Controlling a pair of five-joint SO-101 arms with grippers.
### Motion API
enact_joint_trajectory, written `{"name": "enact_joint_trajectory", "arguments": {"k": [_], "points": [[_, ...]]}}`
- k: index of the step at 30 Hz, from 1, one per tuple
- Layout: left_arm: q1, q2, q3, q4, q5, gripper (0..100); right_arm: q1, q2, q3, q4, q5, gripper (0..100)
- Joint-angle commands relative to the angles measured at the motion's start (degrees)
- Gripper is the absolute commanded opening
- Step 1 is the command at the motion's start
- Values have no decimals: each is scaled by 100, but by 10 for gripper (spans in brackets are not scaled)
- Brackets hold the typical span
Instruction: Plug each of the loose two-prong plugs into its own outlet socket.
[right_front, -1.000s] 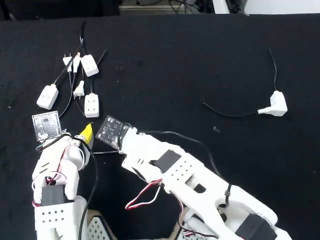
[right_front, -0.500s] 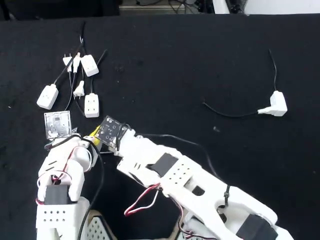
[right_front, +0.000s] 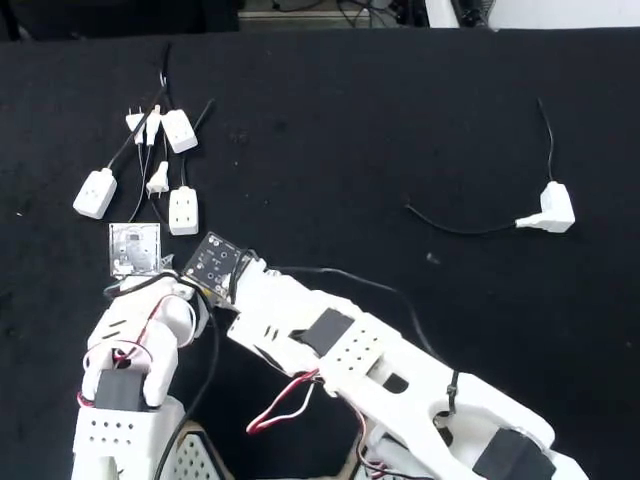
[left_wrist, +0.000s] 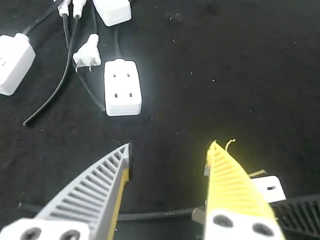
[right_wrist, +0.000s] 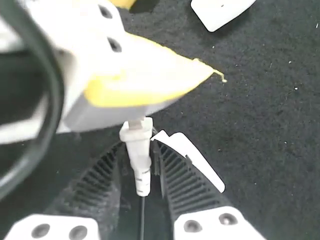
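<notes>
Between the right gripper's (right_wrist: 140, 150) dark ribbed fingers (right_wrist: 175, 185), a white two-prong plug (right_wrist: 140, 162) is being pinched, its prong end sitting close against the left arm's yellow finger (right_wrist: 150, 82) just ahead. Beyond the left gripper's (left_wrist: 167, 150) widely parted fingertips (left_wrist: 120, 162), a white outlet socket (left_wrist: 122, 87) is lying flat, with a loose plug (left_wrist: 85, 56) just beside it.

The left arm (right_front: 130, 340) stands low at the near edge of the table, wrist bent forward. The left gripper (left_wrist: 170, 147) is spread wide, with its grey and yellow fingers well apart and nothing between them. The right arm (right_front: 340, 345) stretches diagonally across to meet it. The right gripper (right_wrist: 139, 147) is clamped on a white two-prong plug (right_wrist: 141, 175), close under the left gripper's yellow finger (right_wrist: 150, 75).
</notes>
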Motion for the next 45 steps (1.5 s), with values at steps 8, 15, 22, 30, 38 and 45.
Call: {"name": "enact_joint_trajectory", "arguments": {"k": [8,15,22,30,38,45], "points": [[119,-62,-48,-79,-527,249,-26,-655,31,62,-53,10],[119,-62,-48,-79,-554,249,-26,-1578,391,158,-53,10],[110,-62,-48,-79,-554,249,-18,-2176,593,158,-334,10],[119,-62,-40,-79,-554,249,193,-2316,813,-220,-431,10],[119,-62,13,-70,-554,249,229,-2316,796,-246,-642,10],[119,-62,48,-79,-554,249,229,-2316,778,-246,-651,10]]}}
